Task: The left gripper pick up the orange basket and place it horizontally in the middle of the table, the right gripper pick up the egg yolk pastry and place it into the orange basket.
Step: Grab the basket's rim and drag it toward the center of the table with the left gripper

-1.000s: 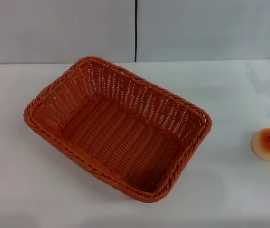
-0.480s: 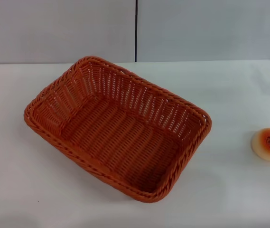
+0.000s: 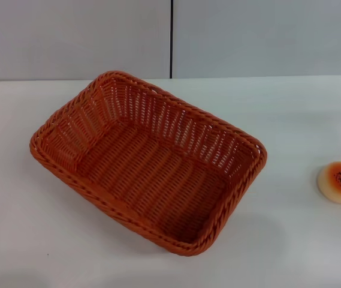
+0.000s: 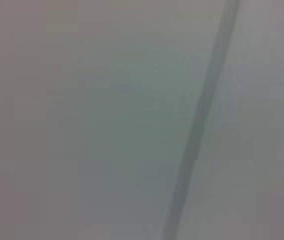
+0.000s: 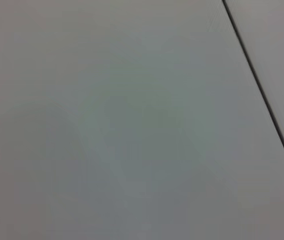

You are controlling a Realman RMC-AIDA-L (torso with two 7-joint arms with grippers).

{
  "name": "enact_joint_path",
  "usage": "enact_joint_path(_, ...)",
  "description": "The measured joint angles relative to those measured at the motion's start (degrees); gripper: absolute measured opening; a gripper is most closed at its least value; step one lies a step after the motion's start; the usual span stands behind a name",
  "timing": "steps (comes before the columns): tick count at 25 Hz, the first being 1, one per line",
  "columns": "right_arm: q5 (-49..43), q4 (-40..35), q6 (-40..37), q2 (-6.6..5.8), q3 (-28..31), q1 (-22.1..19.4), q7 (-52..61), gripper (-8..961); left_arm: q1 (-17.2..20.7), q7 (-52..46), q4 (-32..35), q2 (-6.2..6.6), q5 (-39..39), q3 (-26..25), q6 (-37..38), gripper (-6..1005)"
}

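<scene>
The orange basket sits on the white surface, left of centre in the head view, turned at an angle so that its long sides run diagonally from the far left toward the near right. It stands upright with its open top facing up, and its woven floor and slanted openwork sides show plainly; nothing lies inside it. The egg yolk pastry rests on the surface well apart from the basket, out at the robot's right, and the frame's right edge cuts off a sliver of it. Its orange-brown top with dark specks faces up. Behind the surface is a grey wall with a dark vertical seam. Neither end effector appears in the head view, so where the arms are cannot be told. The left wrist view shows only a blurred grey wall crossed by a soft dark seam, and the right wrist view shows much the same with a sharper seam; neither shows any fingers, so whether either end effector is released or clenched cannot be told.
</scene>
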Motion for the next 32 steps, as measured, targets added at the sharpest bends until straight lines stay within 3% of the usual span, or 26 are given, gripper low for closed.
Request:
enact_joint_path(3, 0.0, 0.16, -0.02, 0.05, 0.05, -0.27, -0.09, 655, -1.85, -10.69, 9.54, 0.2, 1.96, 6.04, -0.37, 808)
enact_joint_path(4, 0.02, 0.16, -0.02, 0.08, 0.05, -0.35, -0.09, 655, -2.84, -17.31, 15.69, 0.24, 3.15, 8.92, -0.78, 808)
enact_joint_path(7, 0.16, 0.36, -0.03, 0.11, 0.04, -0.44, -0.11, 653, -4.51, -26.88, 25.09, 0.25, 5.48, 12.34, -1.37, 807)
enact_joint_path(8, 0.16, 0.36, -0.03, 0.11, 0.04, -0.44, -0.11, 653, -4.51, -26.88, 25.09, 0.25, 5.48, 12.34, -1.37, 807)
enact_joint_path(11, 0.23, 0.39, 0.05, 0.11, 0.02, -0.44, -0.17, 651, -8.01, -42.71, 40.82, 0.37, 12.75, 16.61, -2.14, 807)
enact_joint_path(14, 0.33, 0.59, 0.0, 0.11, -0.07, -0.34, -0.18, 650, -8.7, -45.42, 43.53, 0.49, 14.6, 17.56, -2.12, 806)
enact_joint_path(16, 0.39, 0.97, -0.03, 0.11, -0.03, -0.2, -0.18, 649, -12.02, -58.38, 58.85, 0.79, 24.16, 25.19, -1.19, 806)
enact_joint_path(18, 0.45, 1.31, 0.01, 0.12, 0.02, -0.05, -0.18, 647, -12.93, -62.27, 63.82, 0.69, 27.33, 28.09, -0.92, 805)
enact_joint_path(19, 0.47, 1.54, 0.23, 0.12, 0.07, 0.12, -0.17, 647, -14.26, -67.86, 70.67, 0.39, 32.17, 32.59, -0.73, 805)
enact_joint_path(20, 0.47, 1.54, 0.23, 0.12, 0.07, 0.12, -0.17, 646, -14.26, -67.86, 70.67, 0.39, 32.17, 32.59, -0.73, 805)
enact_joint_path(22, 0.49, 1.69, 0.31, 0.11, 0.16, 0.35, -0.23, 645, -16.62, -75.92, 78.45, 0.14, 39.18, 38.77, -0.71, 805)
enact_joint_path(26, 0.65, 1.7, 0.33, 0.11, 0.32, 0.39, -0.24, 643, -18.32, -80.92, 82.3, 0.11, 43.95, 42.36, -0.7, 804)
enact_joint_path(27, 0.79, 1.7, 0.34, 0.11, 0.38, 0.4, -0.25, 643, -20.7, -87.08, 86.54, 0.04, 51.14, 47.7, -0.7, 804)
enact_joint_path(29, 0.83, 1.72, 0.38, 0.11, 0.4, 0.45, -0.28, 642, -21.12, -88.1, 86.96, -0.01, 52.44, 48.73, -0.72, 803)
enact_joint_path(32, 0.9, 3.1, 1.45, 0.08, 0.52, 1.22, -1.43, 640, -23.85, -93.16, 88.03, -0.51, 60.67, 56.52, -1.73, 803)
